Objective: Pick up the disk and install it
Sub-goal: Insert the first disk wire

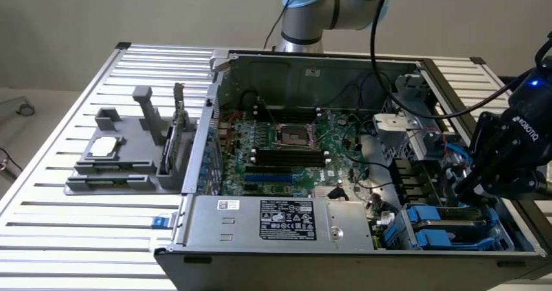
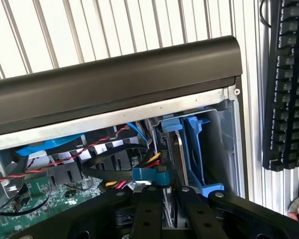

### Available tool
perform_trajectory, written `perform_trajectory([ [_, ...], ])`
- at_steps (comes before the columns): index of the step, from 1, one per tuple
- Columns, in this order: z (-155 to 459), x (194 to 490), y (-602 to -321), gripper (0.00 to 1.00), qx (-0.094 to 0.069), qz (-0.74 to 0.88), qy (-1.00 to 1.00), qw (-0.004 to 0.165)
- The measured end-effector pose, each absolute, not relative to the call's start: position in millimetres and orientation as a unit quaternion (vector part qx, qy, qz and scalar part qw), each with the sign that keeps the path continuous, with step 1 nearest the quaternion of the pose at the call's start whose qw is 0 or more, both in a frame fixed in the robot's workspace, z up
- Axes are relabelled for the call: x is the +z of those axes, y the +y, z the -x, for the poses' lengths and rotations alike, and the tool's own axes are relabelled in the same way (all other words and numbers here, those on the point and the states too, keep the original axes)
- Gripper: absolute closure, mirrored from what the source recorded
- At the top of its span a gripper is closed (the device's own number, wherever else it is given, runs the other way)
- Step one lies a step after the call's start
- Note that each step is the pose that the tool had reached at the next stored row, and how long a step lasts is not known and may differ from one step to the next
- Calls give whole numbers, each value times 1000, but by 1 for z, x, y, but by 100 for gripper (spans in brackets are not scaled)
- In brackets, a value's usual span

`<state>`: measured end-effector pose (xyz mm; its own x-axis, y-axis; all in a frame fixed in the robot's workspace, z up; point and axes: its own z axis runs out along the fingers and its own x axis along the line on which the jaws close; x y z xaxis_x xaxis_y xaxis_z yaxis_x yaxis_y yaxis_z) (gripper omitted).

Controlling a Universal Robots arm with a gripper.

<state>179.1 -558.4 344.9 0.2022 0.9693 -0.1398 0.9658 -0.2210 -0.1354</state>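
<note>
At the exterior view's right, by the near corner of the case, the gripper sits low over the blue drive bay. Wrist view adds detail: black fingers pinch the disk, edge-on and upright in the bay, beside red and black cables. A keyboard lies beyond the case wall. Exterior view adds the motherboard and a grey fixture outside the case, on its left.

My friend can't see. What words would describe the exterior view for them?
A black robot gripper reaches down into the corner of an open computer case on the exterior view's right, beside blue drive carriers. The case lies on a slatted metal table, its green motherboard showing, with a grey holder on the exterior view's left.
</note>
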Motion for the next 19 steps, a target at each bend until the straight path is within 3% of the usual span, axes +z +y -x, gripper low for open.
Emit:
perform_trajectory([
  [19, -174, 339, -560, 84, 99, 754, -650, -4],
])
